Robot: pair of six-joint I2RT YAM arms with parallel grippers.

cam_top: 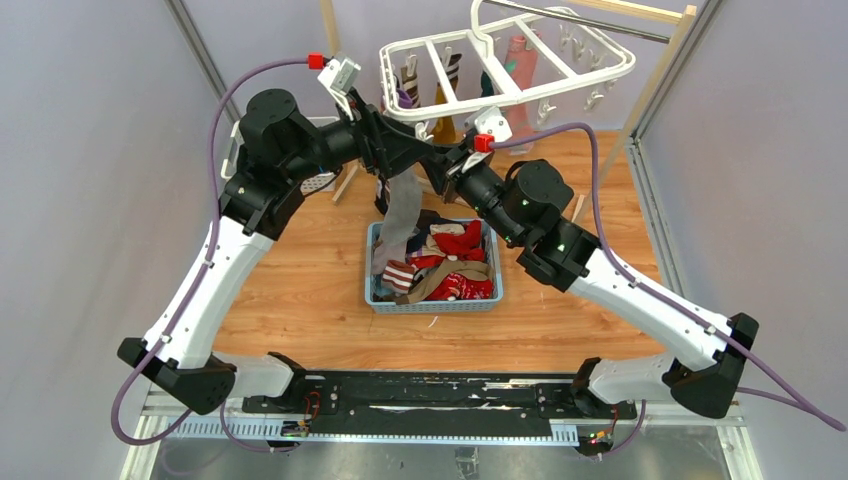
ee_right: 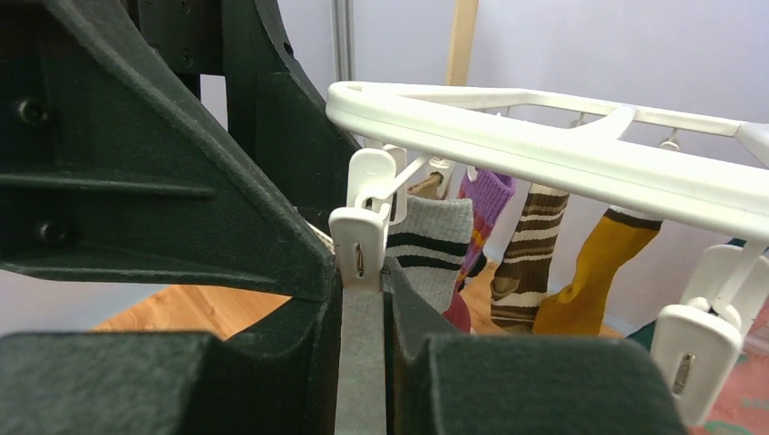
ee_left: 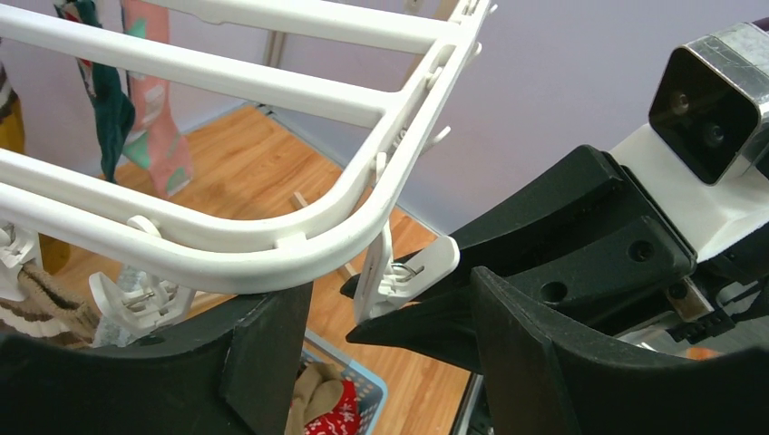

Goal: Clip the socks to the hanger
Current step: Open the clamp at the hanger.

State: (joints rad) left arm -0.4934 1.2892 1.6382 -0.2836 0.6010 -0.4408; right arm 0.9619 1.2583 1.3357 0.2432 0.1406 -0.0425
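Note:
The white hanger [cam_top: 500, 80] hangs at the back, with several socks clipped on it: grey striped [ee_right: 435, 249], purple [ee_right: 488, 192], brown striped [ee_right: 530, 245] and mustard [ee_right: 589, 272]. My right gripper [ee_right: 361, 299] is shut on a grey sock [ee_right: 361, 362], holding its top edge at the mouth of a white clip [ee_right: 360, 245] at the hanger's near left corner. The sock hangs down over the basket [cam_top: 398, 215]. My left gripper [ee_left: 385, 299] is open, its fingers [ee_left: 263, 362] wide apart on either side of that clip [ee_left: 403, 272]. In the top view both grippers meet under the corner, left [cam_top: 390, 150] and right [cam_top: 445, 165].
A blue basket [cam_top: 435, 303] on the wooden table holds several more socks [cam_top: 455, 255], red, beige and striped. A wooden rack with a metal rail [cam_top: 600, 20] carries the hanger. Grey walls close in both sides. Teal [ee_left: 109, 109] and pink [ee_left: 159, 136] socks hang further along.

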